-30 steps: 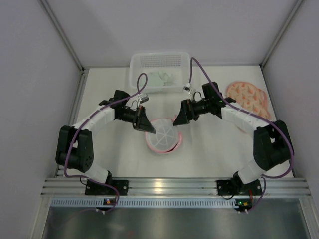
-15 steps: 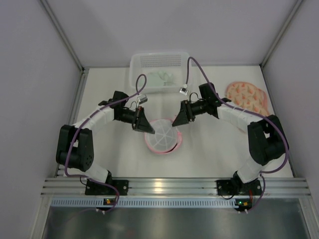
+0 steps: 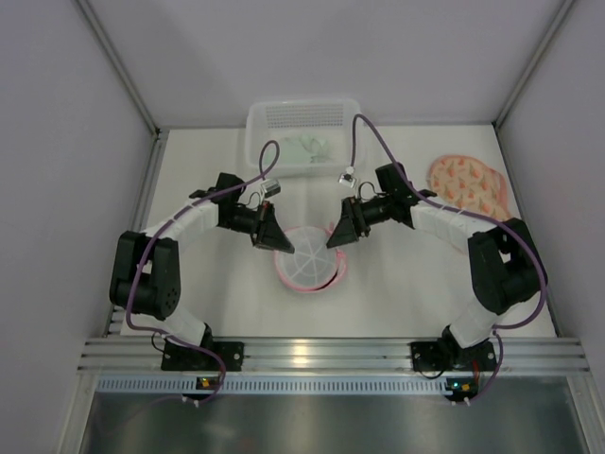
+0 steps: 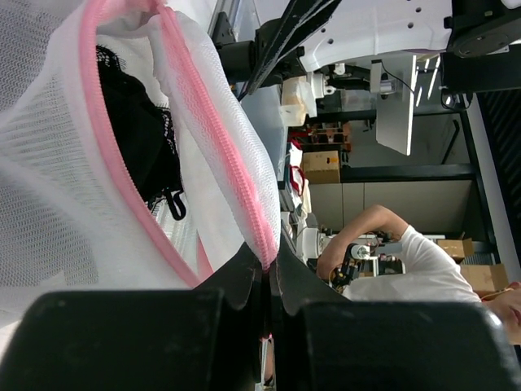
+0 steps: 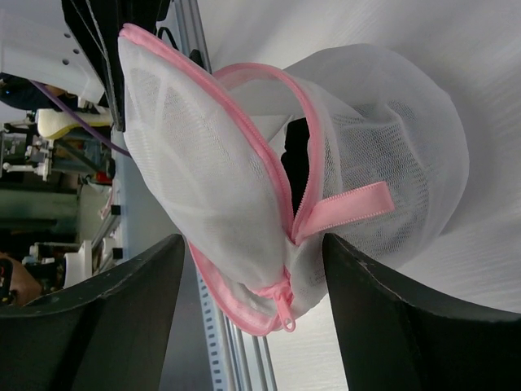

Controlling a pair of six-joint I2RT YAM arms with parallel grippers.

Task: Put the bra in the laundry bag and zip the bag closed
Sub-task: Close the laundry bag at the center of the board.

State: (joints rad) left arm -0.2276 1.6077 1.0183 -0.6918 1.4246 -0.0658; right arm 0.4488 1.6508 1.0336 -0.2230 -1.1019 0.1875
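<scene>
Top external view: we see the laundry bag (image 3: 309,260) at the middle of the table (image 3: 397,284), with both arms bent in toward it.
Open room: table surface runs from the bag toward 3, 6 and 9 o'clock, out to the side walls and the near rail. A basket (image 3: 302,132) stands well apart at 12 o'clock, and a patterned cloth (image 3: 470,186) lies at 2 o'clock.
Left gripper (image 4: 267,269): clenched on the bag's pink zip (image 4: 216,138), at 10 o'clock of the rim.
Right gripper (image 5: 252,244): released, with its fingers spread either side of the bag's zip end, at 2 o'clock of the rim.
Bag axis: nearly round from above. In the right wrist view we trace the gaping zip from 11 o'clock down to 5 o'clock. Its slider (image 5: 285,314) sits at the lower end, and a pink ribbon tab (image 5: 346,210) points toward 3 o'clock.
Bra (image 5: 297,159): inside the bag, a dark mass seen through the gap and the mesh.
Hard to make out: the bra's shape and long axis. We also cannot tell whether the right fingers touch the mesh.
</scene>
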